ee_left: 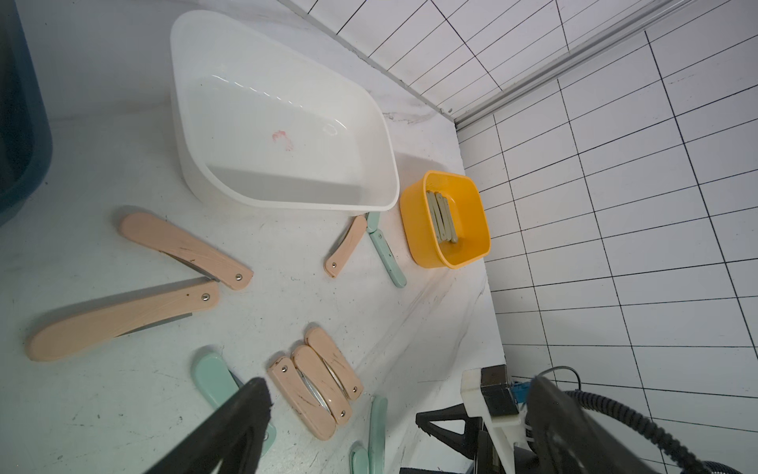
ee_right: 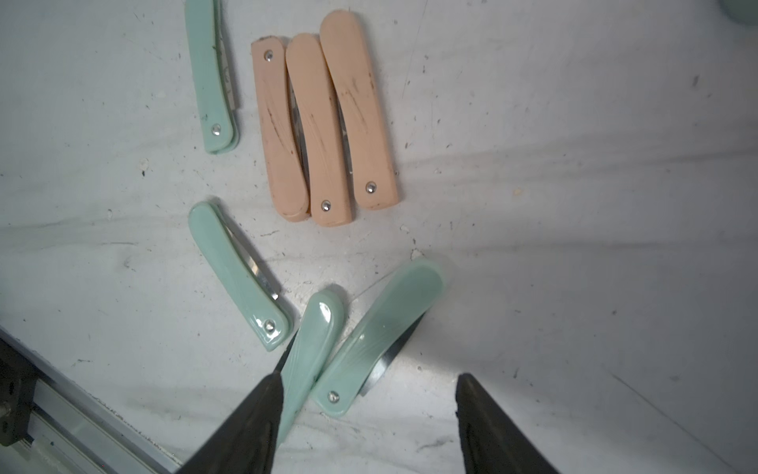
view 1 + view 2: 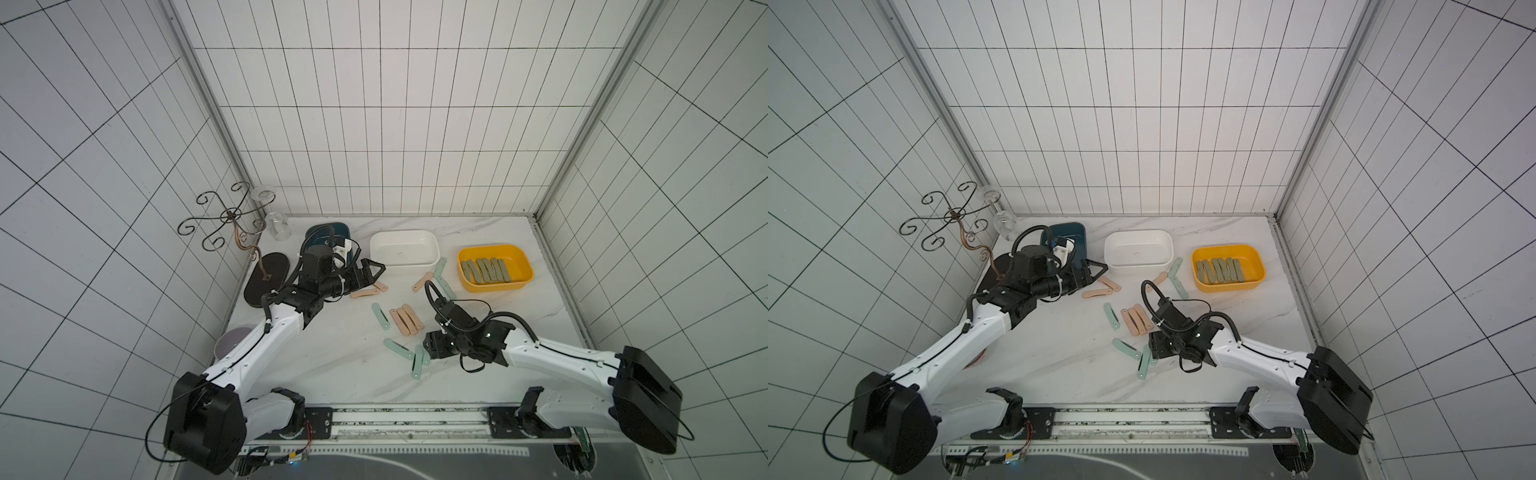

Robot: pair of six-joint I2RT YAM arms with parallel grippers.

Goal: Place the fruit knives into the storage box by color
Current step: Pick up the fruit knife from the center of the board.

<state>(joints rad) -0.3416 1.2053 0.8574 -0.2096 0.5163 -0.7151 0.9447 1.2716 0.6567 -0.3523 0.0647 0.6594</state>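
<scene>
At the far left of the table (image 3: pixel 332 374) in both top views, a scrolled wire rack (image 3: pixel 227 216) stands with a hanging glass (image 3: pixel 279 227). Next comes the dark blue box (image 3: pixel 1075 232), half hidden behind my left arm. My left pincer (image 3: pixel 374 271) hovers just off the lower-left corner of the white box (image 3: pixel 432 243), above two peach-pink knives (image 3: pixel 365 294) lying on the table. In the left wrist view its fingers (image 1: pixel 246 410) stand wide apart and grip nothing.

At frame centre, three more peach knives (image 3: pixel 405 320) lie side by side and touching, with a lone mint knife (image 3: pixel 381 316) just left of them. Below these lies a loose cluster of mint-green knives (image 3: pixel 417 361).

My right pincer (image 2: pixel 369 377) is over that cluster, also wide and holding nothing. It straddles the riveted end of a part-open mint knife (image 2: pixel 381 324). One finger overlaps a neighbouring mint knife (image 2: pixel 313 344), and I cannot tell whether it touches.

Right of centre, a single peach knife (image 3: pixel 422 281) and two angled mint knives (image 3: pixel 445 287) lie on the table. Far right, the yellow box (image 3: pixel 525 270) holds a row of olive-grey knives (image 3: pixel 484 271).
</scene>
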